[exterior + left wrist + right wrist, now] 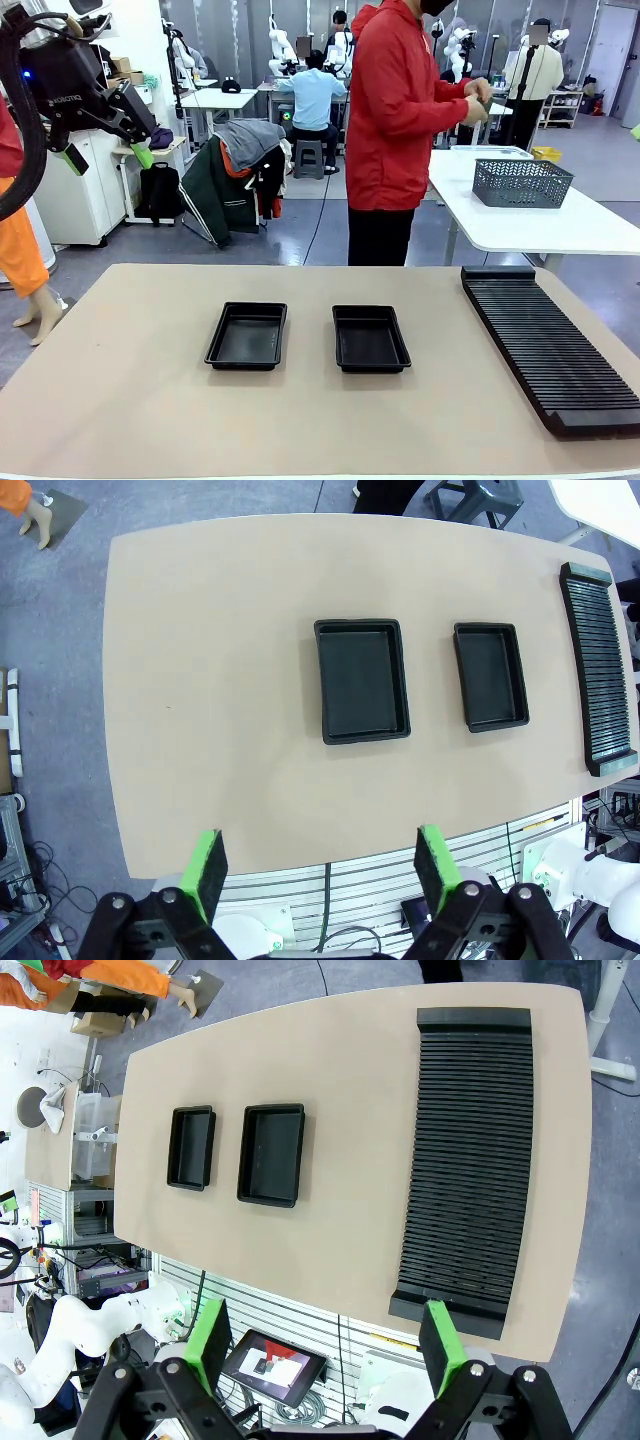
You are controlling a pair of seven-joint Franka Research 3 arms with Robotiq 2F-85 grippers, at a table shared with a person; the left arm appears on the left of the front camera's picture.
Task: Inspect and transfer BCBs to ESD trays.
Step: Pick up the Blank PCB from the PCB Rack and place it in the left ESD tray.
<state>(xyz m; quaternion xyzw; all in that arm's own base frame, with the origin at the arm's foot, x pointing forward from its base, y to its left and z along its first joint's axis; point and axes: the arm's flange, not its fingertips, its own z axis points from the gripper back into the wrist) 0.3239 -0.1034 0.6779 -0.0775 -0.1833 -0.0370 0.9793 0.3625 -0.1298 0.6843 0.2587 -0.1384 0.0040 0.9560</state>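
From the front, the left gripper [105,157] hangs high at the upper left, off the near side of the table [130,400], with its green pads spread apart and nothing between them. Two black trays lie flat near the middle of the tan table, side by side with a gap between them: the left tray [247,336] and the right tray [370,339], each showing its glossy black floor. A long ribbed black rack [550,345] lies along the table's right side, well apart from the right tray. Beyond the far edge stands a person [400,110] in a red jacket, hands [478,100] together at chest height; what they hold is too small to tell. A grey mesh basket [521,182] sits on a white table [590,225] behind. In the left wrist view, the left gripper [320,870] looks down from above the near edge, fingers wide and empty; the left tray [362,680] and right tray [490,675] lie ahead, the rack [598,670] to their right. In the right wrist view, the right gripper [325,1345] is likewise spread wide and empty above the near edge, with the rack [470,1160] ahead and the right tray [272,1154] and left tray [191,1148] off to one side.
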